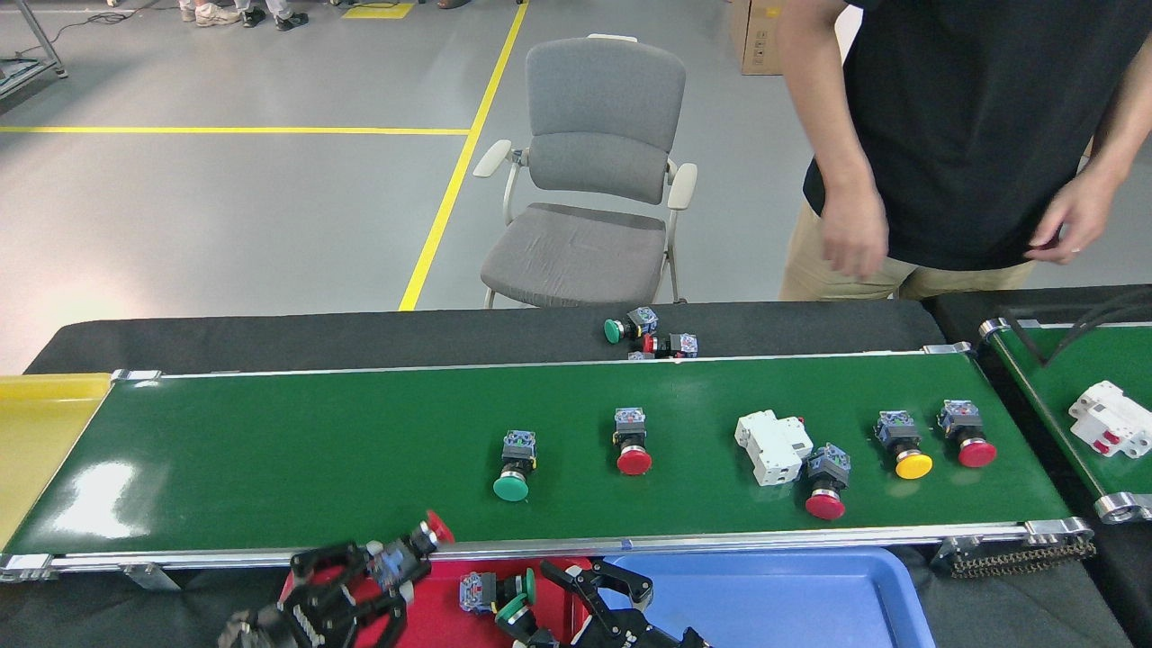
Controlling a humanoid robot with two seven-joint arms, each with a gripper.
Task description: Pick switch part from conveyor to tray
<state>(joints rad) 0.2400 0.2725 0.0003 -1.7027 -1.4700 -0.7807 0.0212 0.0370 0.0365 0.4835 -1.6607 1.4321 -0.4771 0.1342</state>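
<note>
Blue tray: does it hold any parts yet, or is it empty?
Empty as far as the view shows: the blue tray has bare blue floor. The right tool covers its left corner, and its bottom is cut off.

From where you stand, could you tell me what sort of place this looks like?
Probably a factory or workshop floor: a green conveyor carrying push-button switches, sorting trays below it, and yellow lane lines painted on grey concrete.
</note>
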